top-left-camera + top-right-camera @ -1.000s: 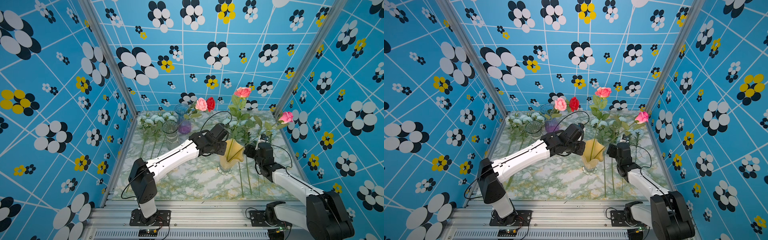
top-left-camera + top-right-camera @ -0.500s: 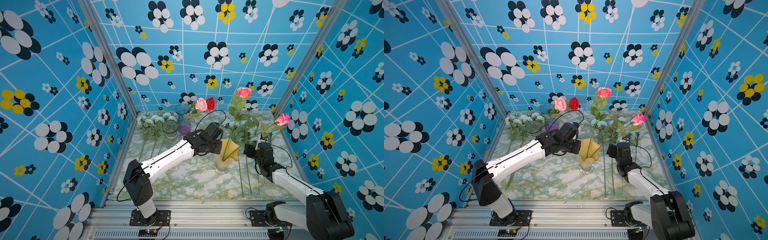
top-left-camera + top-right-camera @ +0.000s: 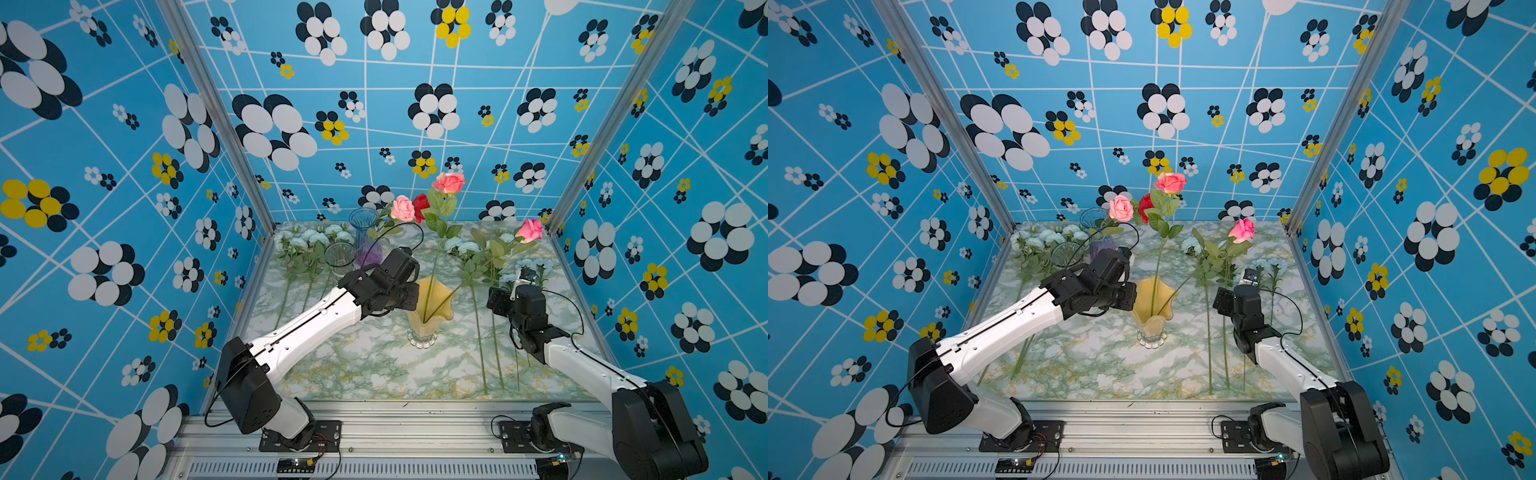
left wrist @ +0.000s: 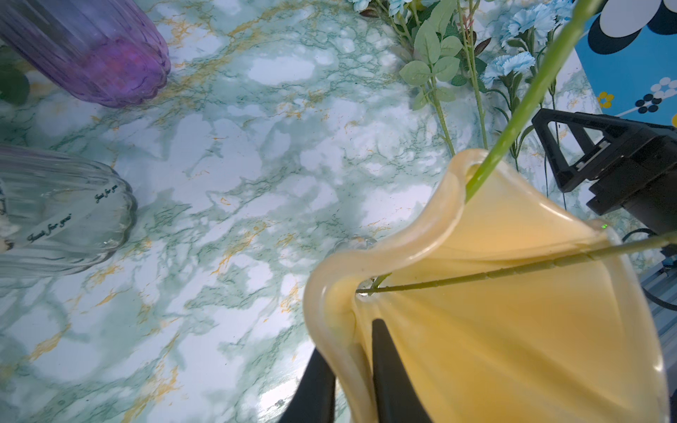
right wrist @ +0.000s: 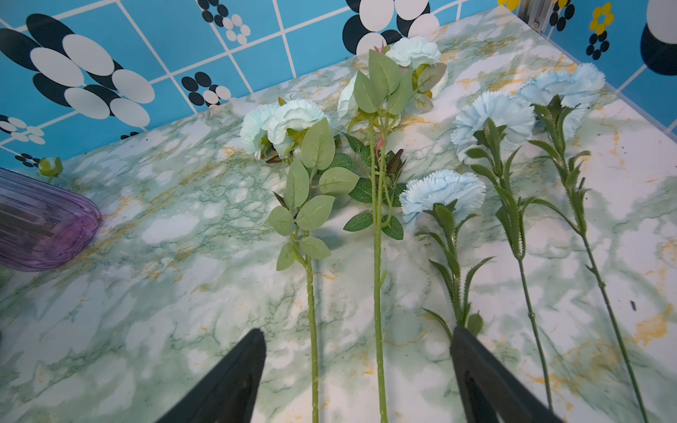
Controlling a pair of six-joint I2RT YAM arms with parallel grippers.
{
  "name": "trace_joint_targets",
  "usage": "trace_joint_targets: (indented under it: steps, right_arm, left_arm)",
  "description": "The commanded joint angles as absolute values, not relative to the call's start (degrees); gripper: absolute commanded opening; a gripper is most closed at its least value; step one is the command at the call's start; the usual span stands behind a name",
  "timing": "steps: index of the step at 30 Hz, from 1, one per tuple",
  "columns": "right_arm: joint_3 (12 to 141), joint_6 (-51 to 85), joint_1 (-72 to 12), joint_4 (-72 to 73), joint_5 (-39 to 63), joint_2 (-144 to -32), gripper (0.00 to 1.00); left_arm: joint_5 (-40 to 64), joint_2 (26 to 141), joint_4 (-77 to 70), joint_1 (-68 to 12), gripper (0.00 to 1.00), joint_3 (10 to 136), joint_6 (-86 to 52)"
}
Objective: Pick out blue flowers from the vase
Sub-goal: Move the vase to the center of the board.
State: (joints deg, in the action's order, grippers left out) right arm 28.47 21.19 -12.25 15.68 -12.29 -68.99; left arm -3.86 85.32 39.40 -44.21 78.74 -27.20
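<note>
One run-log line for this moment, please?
left gripper: shut on yellow vase rim | right gripper: open over blue flowers | vase: pink roses only

Bright, even overhead light fills both top views; wall lines (image 3: 365, 124) bow toward the frame edges. In the right wrist view the blue flowers (image 5: 441, 190) lie sharp, casting soft shadows on the bench (image 5: 183, 274). The purple vase (image 4: 91, 55), upper left of the left wrist view, is blurred.
</note>
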Motion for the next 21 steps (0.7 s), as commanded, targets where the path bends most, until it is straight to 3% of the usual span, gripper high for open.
trace_joint_targets:
  steps: [1,6,21]
  right_arm:
    - [30.32,19.94,-12.66,16.33,-11.44,-69.43,0.83]
    - [30.32,19.87,-12.65,16.41,-11.34,-69.52,0.83]
    - [30.74,19.86,-12.66,16.15,-10.99,-69.96,0.82]
  left_arm:
    - [-8.70,81.45,41.59,-42.82,0.00,77.41,-23.93]
    - [-12.64,78.10,44.53,-41.60,0.00,75.98,-21.31]
    - [-11.40,73.17,39.84,-35.74,0.00,70.82,-14.61]
